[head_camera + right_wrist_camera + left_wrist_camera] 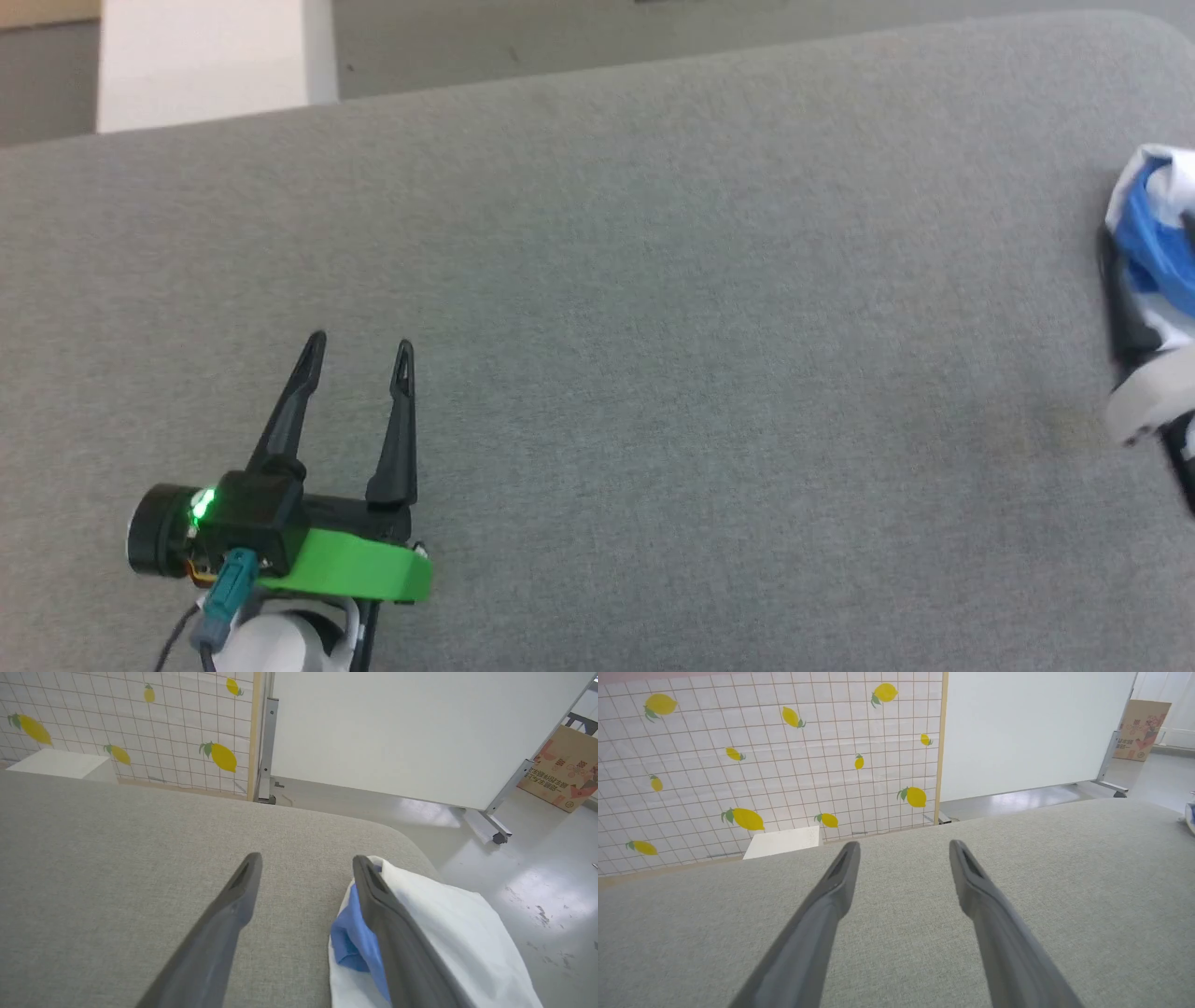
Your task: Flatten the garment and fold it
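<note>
The garment (444,933) is a bunched heap of white cloth with blue folds, lying at the right end of the grey padded surface (653,280) near its rounded corner. In the head view the garment (1153,233) is cut off by the right border. My right gripper (307,859) is open; its right finger (397,942) rests over the garment's left edge, and bare grey fabric shows between the fingers. One of its dark fingers (1123,317) shows beside the heap. My left gripper (360,343) hovers open and empty over the surface at lower left, far from the garment.
Beyond the far edge stand a white box (205,56), a lemon-patterned tiled panel (761,765) and a white wheeled board (397,732). A cardboard box (565,774) sits on the shiny floor to the right. The surface drops off just right of the garment.
</note>
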{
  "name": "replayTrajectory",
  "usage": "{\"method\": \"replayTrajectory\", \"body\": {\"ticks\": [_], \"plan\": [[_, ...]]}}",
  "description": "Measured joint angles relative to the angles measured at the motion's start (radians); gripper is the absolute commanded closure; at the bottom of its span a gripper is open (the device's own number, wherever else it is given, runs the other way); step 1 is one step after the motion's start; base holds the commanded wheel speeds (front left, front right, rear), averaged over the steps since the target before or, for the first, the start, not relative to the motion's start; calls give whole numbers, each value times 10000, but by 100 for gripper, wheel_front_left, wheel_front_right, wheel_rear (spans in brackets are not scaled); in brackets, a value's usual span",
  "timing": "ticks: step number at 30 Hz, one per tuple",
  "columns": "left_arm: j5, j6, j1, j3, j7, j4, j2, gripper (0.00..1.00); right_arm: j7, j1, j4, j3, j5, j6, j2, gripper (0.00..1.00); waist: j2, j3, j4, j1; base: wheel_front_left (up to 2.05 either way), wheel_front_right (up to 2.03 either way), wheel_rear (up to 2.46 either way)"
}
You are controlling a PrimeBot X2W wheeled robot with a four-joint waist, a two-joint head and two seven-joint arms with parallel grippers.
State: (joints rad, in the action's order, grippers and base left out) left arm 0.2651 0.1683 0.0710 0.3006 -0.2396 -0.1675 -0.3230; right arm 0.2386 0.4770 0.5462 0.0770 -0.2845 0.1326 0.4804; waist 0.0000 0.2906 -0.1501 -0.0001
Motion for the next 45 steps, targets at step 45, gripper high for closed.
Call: {"method": "replayTrajectory", "body": {"ticks": [45], "plan": [[-1120,-1546,-1404,-1338,-173,1446,2435,0,144,-5029,-4015,-2102,2796,-2,-4284,0,0,-2834,1375,0,0,0,0]]}}
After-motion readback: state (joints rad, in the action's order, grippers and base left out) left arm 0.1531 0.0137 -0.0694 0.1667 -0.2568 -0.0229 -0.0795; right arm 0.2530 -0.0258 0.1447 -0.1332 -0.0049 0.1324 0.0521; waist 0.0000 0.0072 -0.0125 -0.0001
